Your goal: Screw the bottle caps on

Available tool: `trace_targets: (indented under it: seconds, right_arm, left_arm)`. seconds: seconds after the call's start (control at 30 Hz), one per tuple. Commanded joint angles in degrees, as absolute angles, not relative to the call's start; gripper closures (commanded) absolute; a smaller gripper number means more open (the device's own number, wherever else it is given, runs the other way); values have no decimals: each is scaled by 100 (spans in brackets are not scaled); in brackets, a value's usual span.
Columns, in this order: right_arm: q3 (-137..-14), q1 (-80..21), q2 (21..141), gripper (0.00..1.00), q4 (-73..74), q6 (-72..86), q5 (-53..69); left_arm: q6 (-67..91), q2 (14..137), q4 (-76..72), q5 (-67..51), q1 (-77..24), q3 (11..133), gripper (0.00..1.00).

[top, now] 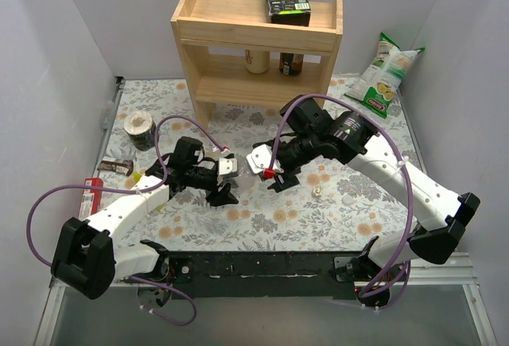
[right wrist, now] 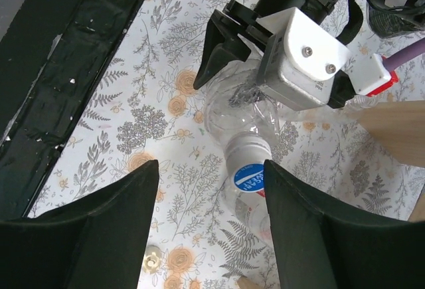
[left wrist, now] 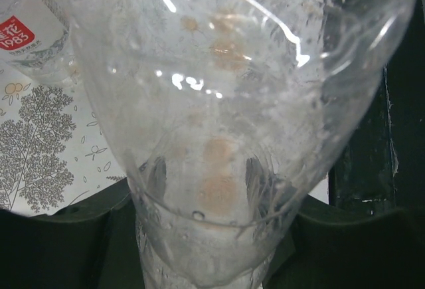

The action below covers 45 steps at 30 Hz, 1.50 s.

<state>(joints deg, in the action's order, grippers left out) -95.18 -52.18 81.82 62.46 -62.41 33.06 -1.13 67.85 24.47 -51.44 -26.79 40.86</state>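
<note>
1. Floral cloth covers the table (top: 238, 231); at its far left a tape roll (top: 141, 129) stands well clear of the work.
2. Left gripper (top: 224, 189) – clamped on the clear bottle (left wrist: 219, 103), which lies on its side off the cloth. I judge this grip is there to stop the bottle turning while the cap is twisted. No liquid shows inside, only a light haze on the wall.
3. A second bottle (left wrist: 26, 30) with a red label lies just beside it; its contents cannot be told.
4. A white cap (right wrist: 249, 169) with a blue top sits at the held bottle's mouth, facing the other arm. How far it is threaded on cannot be told.
5. Right gripper (right wrist: 211, 167) – jaws apart, one on each side of that cap, with a gap on one side, so nothing is gripped yet. Closing and turning look like the next move.
6. A loose pale cap (right wrist: 154, 259) rests on the cloth nearby.
7. At the back, a wooden shelf (top: 254, 44) holds a cream jar (top: 257, 61) and a brown jar (top: 291, 64), contents hidden.
</note>
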Motion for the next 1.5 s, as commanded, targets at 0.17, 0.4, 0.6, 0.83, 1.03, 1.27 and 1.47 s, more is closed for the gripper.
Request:
trace_targets:
  seconds: [0.17,0.4,0.6,0.83,1.03,1.27,1.47]
  right_arm:
    - [-9519,-5273,8156,32,6012,-6434,3111]
    - [-9396,-5414,8183,38,6135,-6627,3146]
    - [-9360,-5546,8261,43,6144,-6645,3190]
    - [-9281,-5572,8288,47,6074,-6723,2998]
    - [-9114,-5572,8235,47,6003,-6829,2786]
    - [-9070,-5564,8209,50,5906,-6575,2637]
    - [-8790,-5546,8060,47,5687,-6355,2523]
  left_arm:
    - [-659,6592,2689,-5133,-2804,4272,100]
    - [-712,6530,2698,-5124,-2821,4289,100]
    - [-729,6530,2698,-5124,-2839,4289,100]
    - [-747,6495,2663,-5115,-2848,4263,100]
    - [-782,6504,2645,-5089,-2848,4228,100]
    - [-782,6478,2610,-5036,-2848,4157,100]
    - [-738,6355,2461,-5027,-2848,4008,100]
